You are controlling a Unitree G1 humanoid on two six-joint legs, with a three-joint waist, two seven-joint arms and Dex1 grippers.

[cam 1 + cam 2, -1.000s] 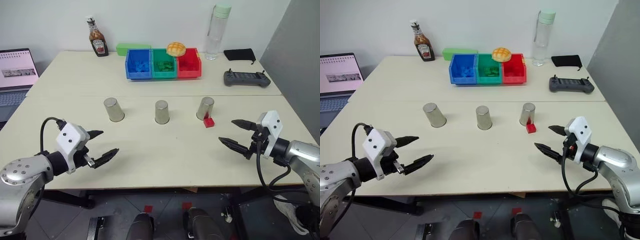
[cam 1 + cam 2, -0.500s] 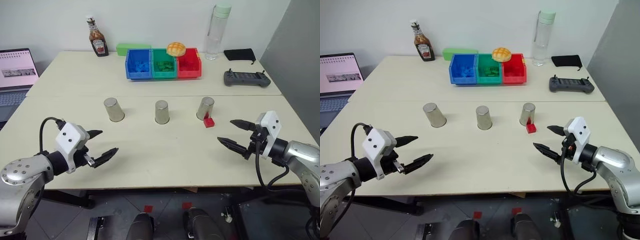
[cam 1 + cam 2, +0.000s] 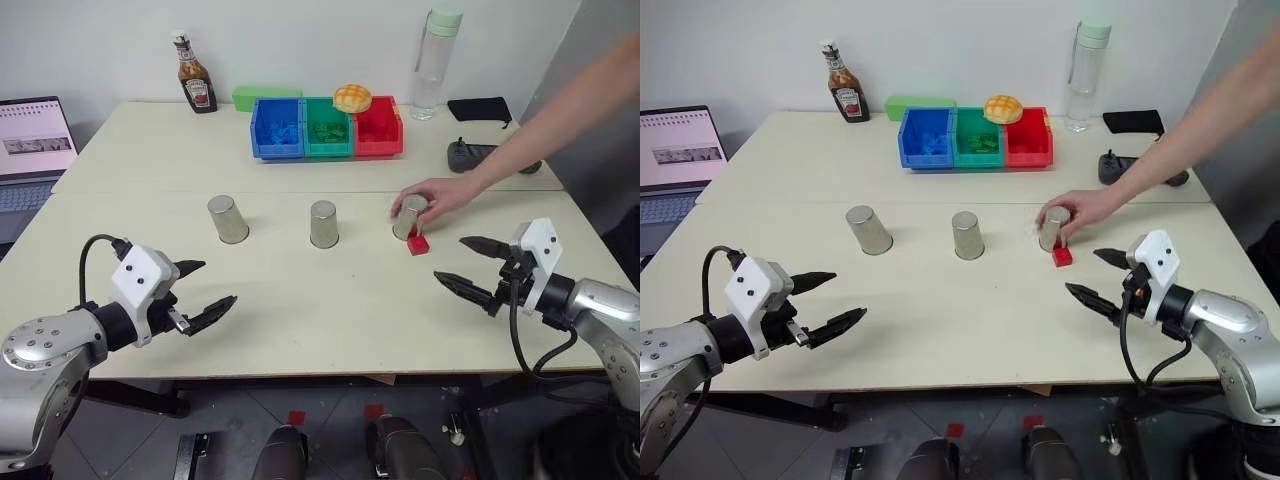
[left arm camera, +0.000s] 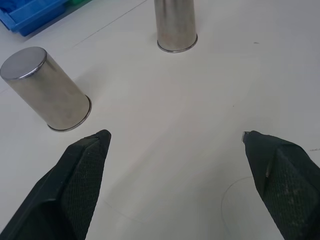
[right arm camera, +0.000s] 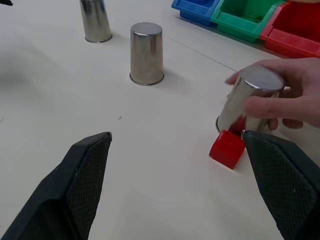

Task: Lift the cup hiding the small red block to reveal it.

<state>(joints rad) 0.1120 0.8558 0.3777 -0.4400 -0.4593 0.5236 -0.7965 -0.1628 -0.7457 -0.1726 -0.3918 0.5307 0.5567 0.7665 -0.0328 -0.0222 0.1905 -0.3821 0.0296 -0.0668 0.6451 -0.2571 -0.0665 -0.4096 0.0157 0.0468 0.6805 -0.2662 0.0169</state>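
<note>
Right wrist view: a person's hand (image 5: 282, 97) grips the silvery metal cup (image 5: 247, 100) beside the small red block (image 5: 227, 148); my right gripper (image 3: 475, 268) gapes wide, empty.

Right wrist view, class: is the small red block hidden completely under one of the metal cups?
No. The small red block sits in the open on the table beside the cup, which a person's hand grips.
</note>
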